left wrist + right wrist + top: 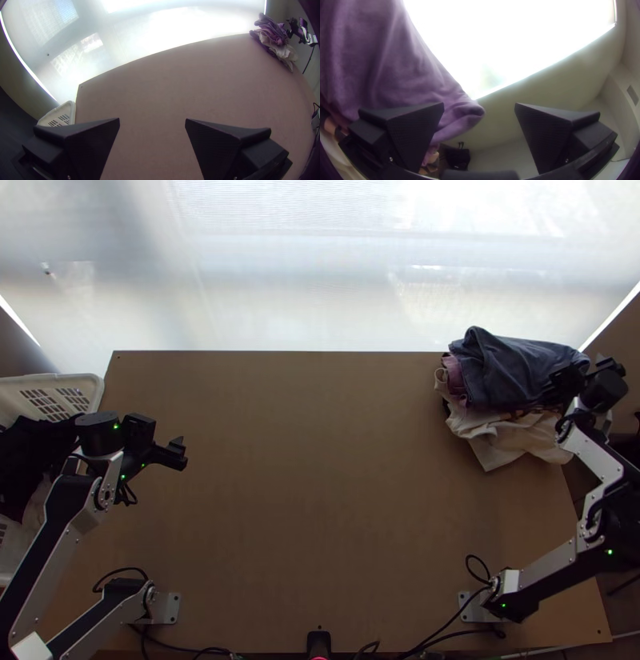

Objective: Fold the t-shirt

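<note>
Blue-grey cloth [512, 372] lies bunched at the upper right of my top view, over a mauve piece [454, 374] and a pale one [500, 448]; which of them is the t-shirt, I can't tell. My right gripper [590, 370] is by the heap's right side, fingers spread wide, the top cloth's edge showing partly in the gap beyond them. Over at centre left I have the left gripper [183, 453], fingers wide apart, near the white basket [95, 392] at the frame's left edge.
</note>
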